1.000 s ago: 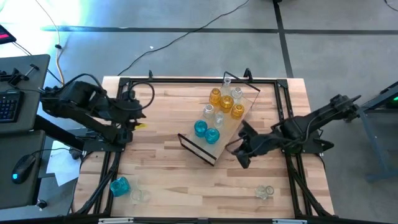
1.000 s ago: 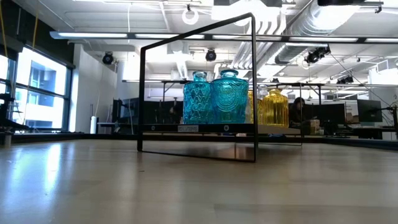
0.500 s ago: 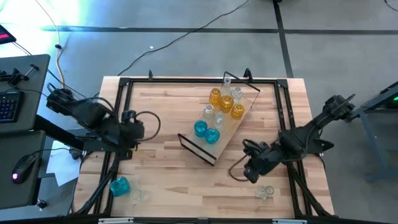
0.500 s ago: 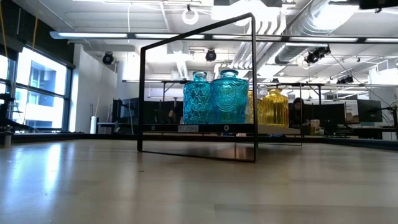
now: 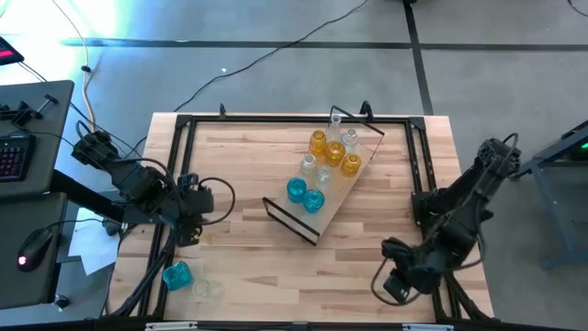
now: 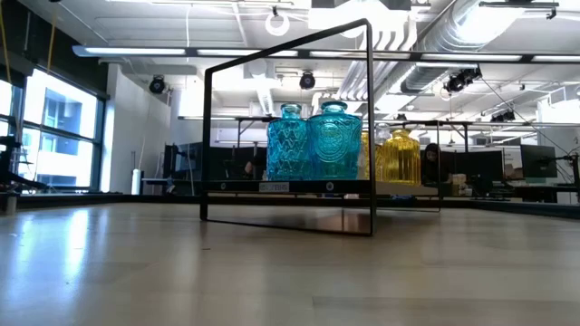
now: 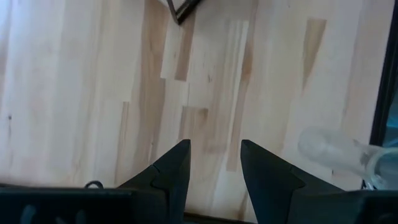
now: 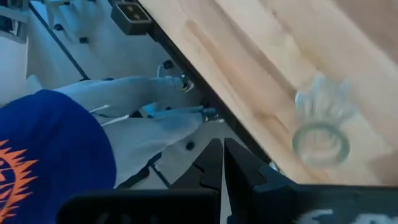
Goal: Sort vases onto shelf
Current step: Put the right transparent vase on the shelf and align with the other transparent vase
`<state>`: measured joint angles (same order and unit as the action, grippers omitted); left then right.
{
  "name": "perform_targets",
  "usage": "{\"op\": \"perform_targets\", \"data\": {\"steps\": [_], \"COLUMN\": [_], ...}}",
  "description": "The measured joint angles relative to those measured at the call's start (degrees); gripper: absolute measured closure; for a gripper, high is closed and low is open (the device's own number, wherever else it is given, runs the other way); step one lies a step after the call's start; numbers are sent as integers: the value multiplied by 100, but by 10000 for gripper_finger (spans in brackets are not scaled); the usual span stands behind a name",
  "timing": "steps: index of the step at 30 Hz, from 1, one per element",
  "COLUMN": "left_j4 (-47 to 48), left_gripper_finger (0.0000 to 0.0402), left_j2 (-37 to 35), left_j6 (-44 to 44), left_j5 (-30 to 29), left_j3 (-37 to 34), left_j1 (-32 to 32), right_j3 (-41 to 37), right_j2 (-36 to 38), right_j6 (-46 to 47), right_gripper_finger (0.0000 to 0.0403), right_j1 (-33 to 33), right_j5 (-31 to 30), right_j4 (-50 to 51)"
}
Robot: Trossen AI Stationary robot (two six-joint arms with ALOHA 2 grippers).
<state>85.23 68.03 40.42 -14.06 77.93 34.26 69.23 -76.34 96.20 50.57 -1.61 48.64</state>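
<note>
The shelf (image 5: 333, 188) lies slantwise on the table's middle, its black wire frame (image 6: 367, 127) close in the low view. On it stand two teal vases (image 5: 304, 195) (image 6: 313, 140), three amber vases (image 5: 334, 152) (image 6: 399, 156) and several clear ones (image 5: 336, 120). A teal vase (image 5: 176, 274) and a clear vase (image 5: 204, 289) lie at the near left corner. My left gripper (image 5: 190, 230) (image 7: 214, 163) hangs open above bare wood there, and the clear vase (image 7: 336, 152) lies off to its side. My right gripper (image 5: 394, 286) (image 8: 222, 152) is shut above the near right edge. A clear vase (image 8: 320, 124) lies on its side just ahead of it.
Black rails (image 5: 418, 175) frame the tabletop. The near table edge (image 8: 205, 99) crosses the right wrist view, with a person's blue garment (image 8: 50, 149) beyond it. A desk with a keyboard (image 5: 11, 156) stands left of the table. Bare wood (image 5: 239, 165) lies between my left arm and the shelf.
My right gripper has swung from beside the shelf's near end toward the table's near right corner and now hides the clear vase there in the high view. My left gripper has moved toward the near edge, closer to the teal and clear vases at the near left corner.
</note>
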Motion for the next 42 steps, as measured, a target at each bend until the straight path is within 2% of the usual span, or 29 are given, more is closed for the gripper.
{"op": "perform_targets", "data": {"steps": [5,12,16,21,23,29,38,42], "left_j4": [-107,-173,-175,-213,-277,-295,-293,-293], "left_gripper_finger": [268,268,268,268,268,268,268,268], "left_j2": [0,0,0,0,0,0,0,0], "left_j6": [-4,-34,-153,-149,-149,-146,-101,-105], "left_j5": [-424,-728,-741,-808,-831,-864,-851,-849], "left_j3": [0,0,0,0,0,0,0,0], "left_j1": [-4,-4,-4,-4,-4,-4,-4,-4], "right_j3": [0,0,2,2,2,2,9,9], "right_j2": [0,0,0,-197,-389,-962,-773,-570], "right_j6": [430,231,-28,-82,-186,-174,-67,-41], "right_gripper_finger": [403,403,403,403,403,403,402,378], "right_j1": [320,568,575,572,570,593,612,608], "right_j5": [-8,90,134,-617,-560,204,-184,-252], "right_j4": [2,81,24,36,-1,245,256,173]}}
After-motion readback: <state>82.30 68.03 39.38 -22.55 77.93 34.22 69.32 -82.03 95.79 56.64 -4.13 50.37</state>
